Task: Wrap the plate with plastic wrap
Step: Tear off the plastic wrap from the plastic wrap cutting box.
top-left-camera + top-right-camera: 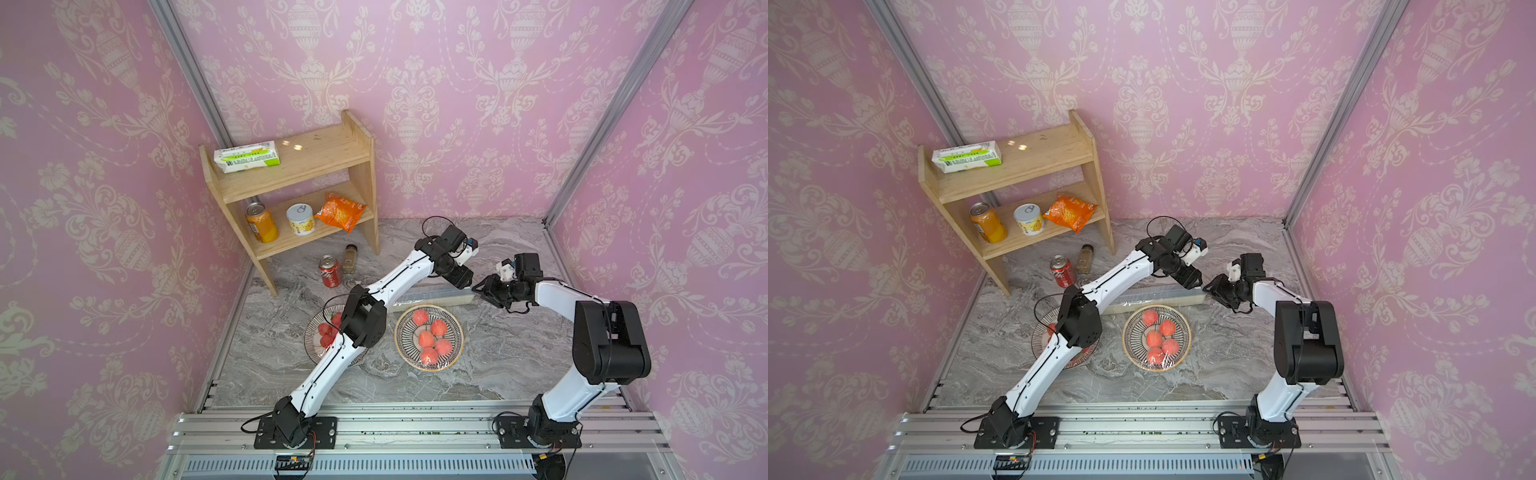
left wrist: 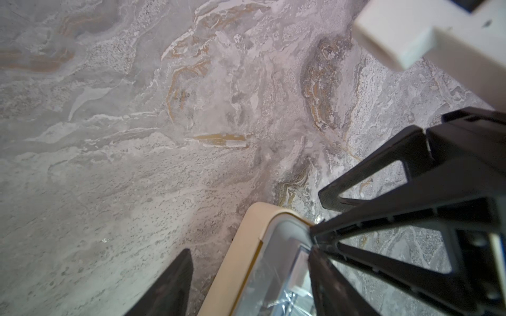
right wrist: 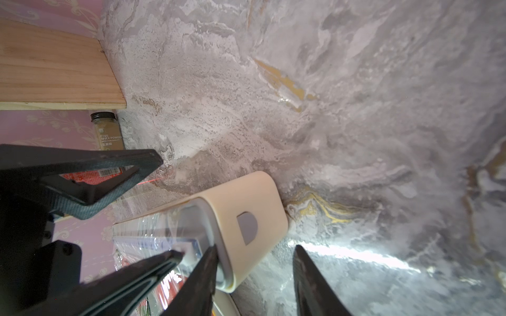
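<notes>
The plate (image 1: 399,337) of red fruit sits mid-table, seen in both top views (image 1: 1127,337). Just behind it lies the long pale dispenser box (image 1: 432,296) of plastic wrap (image 3: 142,232). Both grippers meet at the box's right end. My left gripper (image 1: 465,286) is open and astride that end (image 2: 238,260): one finger (image 2: 325,284) sits at the box's open side and the other (image 2: 169,287) stands clear of its outer wall. My right gripper (image 3: 254,247) is open too, with the box's corner (image 3: 246,197) between its fingers; one touches the rim and the other is apart.
A second plate (image 1: 311,332) of fruit lies partly under my left arm. A red can (image 1: 329,271) and a spice bottle (image 1: 350,259) stand by the wooden shelf (image 1: 291,166), which holds cans, a snack bag and a carton. Pink walls close three sides.
</notes>
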Controlling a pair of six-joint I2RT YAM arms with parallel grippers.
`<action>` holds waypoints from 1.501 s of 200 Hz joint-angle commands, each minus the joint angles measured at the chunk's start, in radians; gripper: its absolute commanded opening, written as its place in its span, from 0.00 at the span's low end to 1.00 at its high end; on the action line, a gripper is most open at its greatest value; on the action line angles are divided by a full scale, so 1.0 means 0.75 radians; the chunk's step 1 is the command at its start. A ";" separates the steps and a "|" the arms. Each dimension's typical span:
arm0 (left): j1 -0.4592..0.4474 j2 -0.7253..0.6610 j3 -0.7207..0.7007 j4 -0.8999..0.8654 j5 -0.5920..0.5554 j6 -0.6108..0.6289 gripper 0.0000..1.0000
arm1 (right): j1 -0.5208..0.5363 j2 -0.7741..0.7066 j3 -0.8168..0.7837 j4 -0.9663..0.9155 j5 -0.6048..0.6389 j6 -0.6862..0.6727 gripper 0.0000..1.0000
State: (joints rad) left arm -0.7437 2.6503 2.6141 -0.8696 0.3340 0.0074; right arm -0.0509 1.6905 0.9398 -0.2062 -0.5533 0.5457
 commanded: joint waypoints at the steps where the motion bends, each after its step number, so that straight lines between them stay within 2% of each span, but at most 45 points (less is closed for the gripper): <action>1: -0.010 0.041 0.030 -0.047 -0.021 0.032 0.67 | -0.006 0.045 -0.007 -0.113 0.099 -0.033 0.46; 70: -0.009 -0.002 -0.005 -0.155 -0.108 0.130 0.67 | -0.006 0.043 0.009 -0.160 0.130 -0.047 0.46; 139: 0.046 -0.148 -0.221 -0.117 -0.132 0.158 0.67 | -0.005 0.054 0.027 -0.206 0.165 -0.060 0.46; 173: 0.072 -0.278 -0.453 -0.001 -0.147 0.173 0.68 | -0.005 0.059 0.035 -0.228 0.180 -0.065 0.46; 215: 0.120 -0.493 -0.832 0.163 -0.166 0.184 0.68 | -0.005 0.060 0.049 -0.251 0.197 -0.070 0.46; 265: 0.231 -0.746 -1.286 0.328 -0.222 0.170 0.69 | -0.006 0.057 0.062 -0.278 0.215 -0.073 0.46; 300: 0.318 -0.876 -1.505 0.369 -0.290 0.190 0.69 | -0.006 0.057 0.074 -0.294 0.227 -0.076 0.46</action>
State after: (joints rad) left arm -0.5526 2.0338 1.5890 -0.5785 0.2218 0.1154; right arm -0.0448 1.6981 0.9981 -0.3283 -0.5163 0.5091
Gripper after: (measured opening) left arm 0.693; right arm 0.459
